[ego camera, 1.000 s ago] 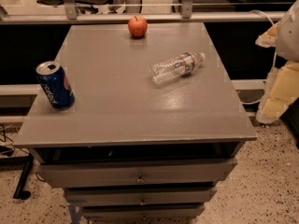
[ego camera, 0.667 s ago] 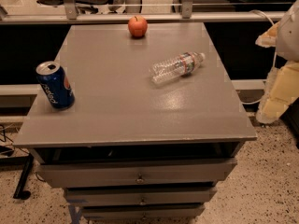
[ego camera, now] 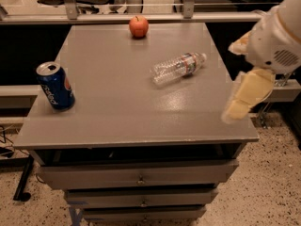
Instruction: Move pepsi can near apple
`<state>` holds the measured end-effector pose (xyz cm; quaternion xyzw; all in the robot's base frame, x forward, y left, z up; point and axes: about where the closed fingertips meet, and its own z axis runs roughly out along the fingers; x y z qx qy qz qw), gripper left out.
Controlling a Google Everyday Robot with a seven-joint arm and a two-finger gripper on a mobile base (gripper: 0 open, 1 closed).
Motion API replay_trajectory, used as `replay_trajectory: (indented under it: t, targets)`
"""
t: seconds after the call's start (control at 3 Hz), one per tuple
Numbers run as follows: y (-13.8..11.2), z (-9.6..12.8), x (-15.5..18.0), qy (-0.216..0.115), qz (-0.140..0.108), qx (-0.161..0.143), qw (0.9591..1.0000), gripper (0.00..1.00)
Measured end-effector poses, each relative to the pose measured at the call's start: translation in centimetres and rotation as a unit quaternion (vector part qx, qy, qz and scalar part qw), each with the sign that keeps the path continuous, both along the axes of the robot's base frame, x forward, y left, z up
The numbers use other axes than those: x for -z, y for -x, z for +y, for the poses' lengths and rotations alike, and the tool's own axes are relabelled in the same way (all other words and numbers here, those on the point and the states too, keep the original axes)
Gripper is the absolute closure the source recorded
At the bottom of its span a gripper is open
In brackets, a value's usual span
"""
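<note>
The blue aluminium pepsi can (ego camera: 55,86) stands upright near the left edge of the grey surface (ego camera: 122,112). The round red-orange apple (ego camera: 138,26) sits at the far edge, well apart from it. A clear plastic water bottle (ego camera: 178,67) lies on its side right of centre. The cream tool (ego camera: 245,95) hangs over the right edge, touching none of these things. It is wide open.

Dim, warm light falls from above. A pale sheen lies on the grey worktop (ego camera: 117,121) just past centre toward 4 o'clock, below the bottle (ego camera: 178,68), whose clear plastic catches small glints. The can (ego camera: 55,86) at 9 o'clock shines on its silver top, and like the apple (ego camera: 138,26) at 12 o'clock it casts a short, soft shadow. At 3 o'clock the tool (ego camera: 242,100), over the worktop's right edge, is smeared with blur. The gap under the worktop is near black.
</note>
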<state>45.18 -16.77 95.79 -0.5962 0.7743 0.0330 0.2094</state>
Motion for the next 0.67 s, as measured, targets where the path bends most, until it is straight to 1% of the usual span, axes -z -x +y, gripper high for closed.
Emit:
replay_trajectory:
  t: [0.33,0.67]
  targets:
    - [-2.7,7.0,1.0,-0.079,-0.021,-0.032,0.9961,0.00]
    - [-5.8,14.5,-0.1,-0.163,-0.057,-0.057,0.9833,0.00]
